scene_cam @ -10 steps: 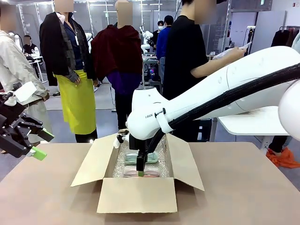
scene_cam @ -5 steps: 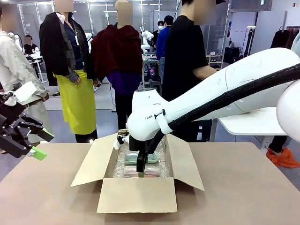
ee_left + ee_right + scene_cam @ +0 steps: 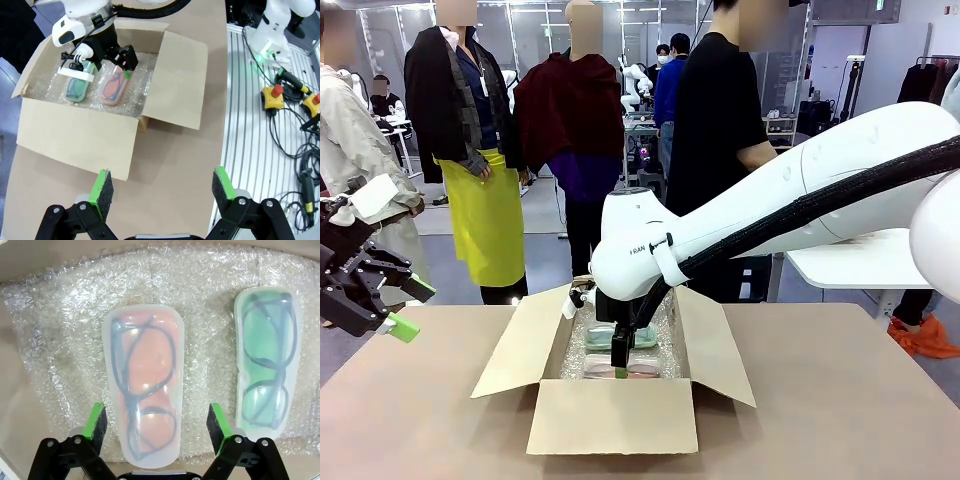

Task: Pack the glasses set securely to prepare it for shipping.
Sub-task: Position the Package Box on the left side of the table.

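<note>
The glasses set lies flat on bubble wrap (image 3: 60, 340) inside an open cardboard box (image 3: 610, 415). Its two clear packs sit side by side: a pink one (image 3: 143, 385) and a mint-green one (image 3: 267, 357). My right gripper (image 3: 156, 415) is down in the box, open, with its fingers on either side of the pink pack's near end. From the left wrist view the pink pack (image 3: 114, 87) and green pack (image 3: 77, 87) lie under the right gripper (image 3: 107, 62). My left gripper (image 3: 412, 309) hangs open and empty above the table, left of the box (image 3: 75, 145).
The box's four flaps (image 3: 515, 345) stand spread outward. A person in black (image 3: 715, 150) stands at the far side. A white side table (image 3: 860, 260) is at the right. Beside the table edge runs a metal frame with cables and emergency-stop buttons (image 3: 272, 97).
The person's hand with a paper, raised above my right arm a second ago, has dropped out of sight. Both arms and the packs have stayed put.
</note>
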Motion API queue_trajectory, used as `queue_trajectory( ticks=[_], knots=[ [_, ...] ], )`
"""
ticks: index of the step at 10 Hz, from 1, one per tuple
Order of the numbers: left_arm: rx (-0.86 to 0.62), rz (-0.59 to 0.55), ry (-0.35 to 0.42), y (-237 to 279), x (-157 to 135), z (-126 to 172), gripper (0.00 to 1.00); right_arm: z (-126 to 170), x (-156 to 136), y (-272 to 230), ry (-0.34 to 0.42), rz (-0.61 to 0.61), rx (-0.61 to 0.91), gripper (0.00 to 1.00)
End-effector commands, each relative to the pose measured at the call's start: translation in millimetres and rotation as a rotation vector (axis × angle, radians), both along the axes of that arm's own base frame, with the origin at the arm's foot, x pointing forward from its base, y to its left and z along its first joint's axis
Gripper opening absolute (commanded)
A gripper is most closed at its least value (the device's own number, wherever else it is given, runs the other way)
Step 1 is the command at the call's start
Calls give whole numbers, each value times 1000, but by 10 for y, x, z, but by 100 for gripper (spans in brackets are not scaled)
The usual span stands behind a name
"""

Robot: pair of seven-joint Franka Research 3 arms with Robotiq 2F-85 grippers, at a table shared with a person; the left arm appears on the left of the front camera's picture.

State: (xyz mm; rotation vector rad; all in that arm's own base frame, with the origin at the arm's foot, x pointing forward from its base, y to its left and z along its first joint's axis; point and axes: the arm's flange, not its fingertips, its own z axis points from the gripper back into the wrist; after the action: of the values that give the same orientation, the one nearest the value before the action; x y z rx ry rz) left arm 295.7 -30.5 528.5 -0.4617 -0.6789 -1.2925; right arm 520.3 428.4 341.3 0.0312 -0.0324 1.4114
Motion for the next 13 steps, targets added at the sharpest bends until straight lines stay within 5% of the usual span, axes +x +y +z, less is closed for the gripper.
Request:
queue_trajectory(
  ticks=[1,3,6,10,13],
  knots=[
    [-26,-13,2,3,-6,21,100,0,0,0,0,0,0,100],
    [-26,-13,2,3,-6,21,100,705,-194,-209,-39,-101,52,100],
    [-26,-13,2,3,-6,21,100,1333,-566,-915,-116,-309,141,100],
    [-26,-13,2,3,-6,21,100,1737,-1171,-2200,-207,-639,337,100],
    [-26,-13,2,3,-6,21,100,1684,-1521,-3043,-243,-841,457,100]
  ],
)
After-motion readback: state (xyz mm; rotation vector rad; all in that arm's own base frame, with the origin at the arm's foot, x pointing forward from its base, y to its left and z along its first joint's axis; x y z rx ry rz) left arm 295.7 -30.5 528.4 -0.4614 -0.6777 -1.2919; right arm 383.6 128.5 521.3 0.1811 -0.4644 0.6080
